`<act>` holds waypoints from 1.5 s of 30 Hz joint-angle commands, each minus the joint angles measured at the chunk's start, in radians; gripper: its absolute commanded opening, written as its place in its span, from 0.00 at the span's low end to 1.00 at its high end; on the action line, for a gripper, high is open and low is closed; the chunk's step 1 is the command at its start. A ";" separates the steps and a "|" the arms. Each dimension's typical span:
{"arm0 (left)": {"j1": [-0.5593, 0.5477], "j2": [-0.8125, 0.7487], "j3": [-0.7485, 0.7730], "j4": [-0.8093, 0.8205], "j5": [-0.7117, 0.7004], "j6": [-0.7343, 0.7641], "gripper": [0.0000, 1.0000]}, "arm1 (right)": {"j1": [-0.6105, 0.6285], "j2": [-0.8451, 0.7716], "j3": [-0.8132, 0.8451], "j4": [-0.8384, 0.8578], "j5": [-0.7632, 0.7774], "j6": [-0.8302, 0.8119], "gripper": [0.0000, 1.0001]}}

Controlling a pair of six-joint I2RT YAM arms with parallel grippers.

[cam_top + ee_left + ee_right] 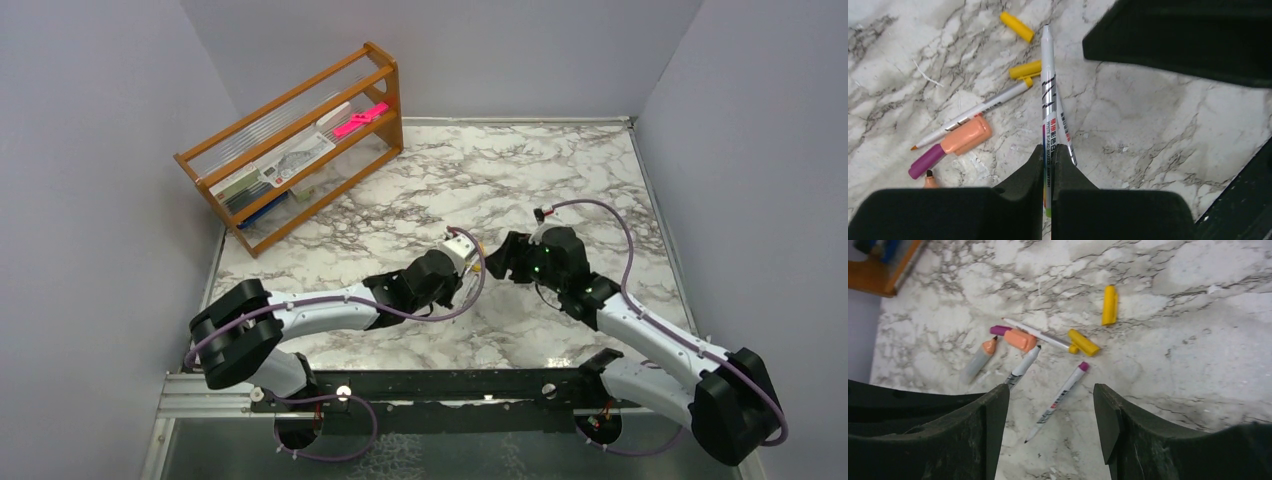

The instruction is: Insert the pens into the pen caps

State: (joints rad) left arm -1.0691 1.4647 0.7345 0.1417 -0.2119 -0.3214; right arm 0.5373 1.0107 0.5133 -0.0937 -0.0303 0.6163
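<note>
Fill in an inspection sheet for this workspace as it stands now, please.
Surface: marble-patterned table.
Job's things: loose pens, two yellow caps and an orange-pink cap clustered mid-table.
Clutter: one thin white scrap.
Grippers: left gripper, jaws shut on a white pen; right gripper, jaws open, holding nothing, above the loose pens.
Cables: purple cables looped along both arms.
Surroundings: wooden rack at back left holding flat items; grey walls.
</note>
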 commanded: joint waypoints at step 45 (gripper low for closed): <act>-0.005 -0.107 0.001 0.165 0.001 -0.040 0.00 | 0.003 0.080 -0.029 0.306 -0.221 0.276 0.51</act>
State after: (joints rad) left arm -1.0691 1.3872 0.7277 0.2722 -0.2100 -0.3611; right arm 0.5369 1.0775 0.4652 0.2077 -0.2741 0.8719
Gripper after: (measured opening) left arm 0.041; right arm 0.560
